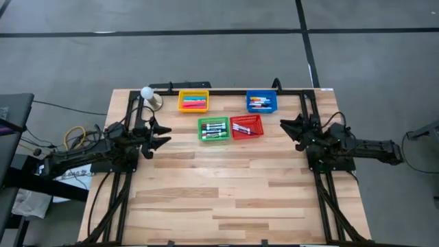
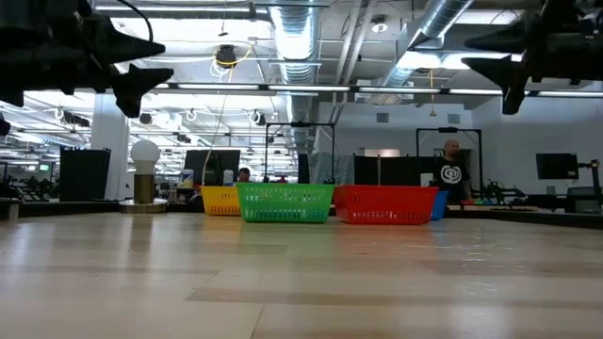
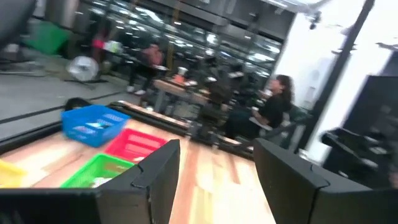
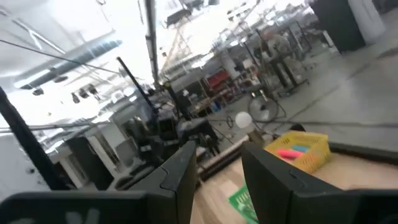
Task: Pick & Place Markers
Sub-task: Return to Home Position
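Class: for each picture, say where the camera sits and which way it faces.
High: overhead, facing straight down; shows left gripper, right gripper.
Low: tabletop height, facing green mesh basket; grippers above.
Left wrist: past own open fingers, towards blue mesh basket.
Right wrist: past own fingers, towards yellow mesh basket.
Shared, high and low: green mesh basket.

The short thin pink and blue markers point(image 1: 194, 103) are lying flat and side by side, lengthwise across the yellow mesh basket point(image 1: 181, 101) at the table's far edge. The white-barrelled markers with orange and blue ends point(image 1: 259, 103) are lying in a loose pile in the blue mesh basket point(image 1: 273, 103), well apart to its right. Nearer the table's middle, the black, white and green markers point(image 1: 215, 130) are lying stacked in the green mesh basket point(image 1: 201, 129). The white, black and red markers point(image 1: 245, 127) are lying slightly askew in the red mesh basket point(image 1: 258, 126) just beside it.
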### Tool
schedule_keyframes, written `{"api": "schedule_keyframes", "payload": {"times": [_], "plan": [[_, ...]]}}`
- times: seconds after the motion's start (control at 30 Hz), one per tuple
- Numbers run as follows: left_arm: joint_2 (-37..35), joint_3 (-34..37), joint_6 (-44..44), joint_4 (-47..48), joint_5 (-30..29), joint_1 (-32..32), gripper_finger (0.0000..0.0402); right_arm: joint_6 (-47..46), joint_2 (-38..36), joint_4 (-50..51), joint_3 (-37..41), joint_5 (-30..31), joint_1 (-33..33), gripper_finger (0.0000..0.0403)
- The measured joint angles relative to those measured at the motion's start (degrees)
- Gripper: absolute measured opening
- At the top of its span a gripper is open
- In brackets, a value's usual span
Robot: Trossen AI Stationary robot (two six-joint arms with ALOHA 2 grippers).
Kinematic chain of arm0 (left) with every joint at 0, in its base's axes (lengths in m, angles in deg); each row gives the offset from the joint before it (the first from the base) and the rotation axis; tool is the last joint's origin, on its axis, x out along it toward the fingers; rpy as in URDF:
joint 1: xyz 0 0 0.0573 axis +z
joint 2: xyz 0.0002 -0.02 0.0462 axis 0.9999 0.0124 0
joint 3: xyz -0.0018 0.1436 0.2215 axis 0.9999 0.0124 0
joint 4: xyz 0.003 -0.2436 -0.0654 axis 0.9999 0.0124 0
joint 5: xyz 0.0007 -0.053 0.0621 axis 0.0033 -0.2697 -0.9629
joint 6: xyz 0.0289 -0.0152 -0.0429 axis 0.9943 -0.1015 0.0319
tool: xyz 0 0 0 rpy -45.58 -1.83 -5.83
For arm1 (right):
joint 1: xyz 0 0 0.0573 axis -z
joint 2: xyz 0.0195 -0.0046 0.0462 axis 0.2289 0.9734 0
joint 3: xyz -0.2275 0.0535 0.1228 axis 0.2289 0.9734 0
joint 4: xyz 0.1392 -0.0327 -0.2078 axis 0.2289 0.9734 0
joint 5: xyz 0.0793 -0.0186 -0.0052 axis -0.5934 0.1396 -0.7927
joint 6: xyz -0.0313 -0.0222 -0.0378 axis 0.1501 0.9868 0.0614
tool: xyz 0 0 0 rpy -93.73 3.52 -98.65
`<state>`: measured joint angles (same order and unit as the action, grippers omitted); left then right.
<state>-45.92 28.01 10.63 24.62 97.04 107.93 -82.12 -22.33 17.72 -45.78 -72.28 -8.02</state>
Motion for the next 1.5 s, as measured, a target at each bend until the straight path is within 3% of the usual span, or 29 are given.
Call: {"api": "schedule_keyframes", "payload": {"times": [0.17,0.43,0.8,1.03,1.5], "plan": [[0.08,-0.02,1.09,0.16,7.13,0.62,0.0204,2.61,-5.39,0.65,-0.03,-2.89,0.03,0.0118],[1.74,-0.07,5.3,2.12,7.16,1.73,0.0204,-0.95,-5.17,9.7,0.02,-1.26,0.13,0.0118],[11.65,-0.07,5.19,0.98,4.02,1.71,0.0204,5.28,-5.24,12.55,-0.04,0.89,0.16,0.0118],[10.66,-0.11,5.43,-6.35,7.97,1.64,0.0204,4.79,-5.24,13.04,-0.04,0.96,0.03,0.0118],[10.4,-0.11,3.96,-5.98,8.81,1.64,0.0204,4.77,-5.24,13.66,-0.04,-0.04,-0.04,0.0118]]}}
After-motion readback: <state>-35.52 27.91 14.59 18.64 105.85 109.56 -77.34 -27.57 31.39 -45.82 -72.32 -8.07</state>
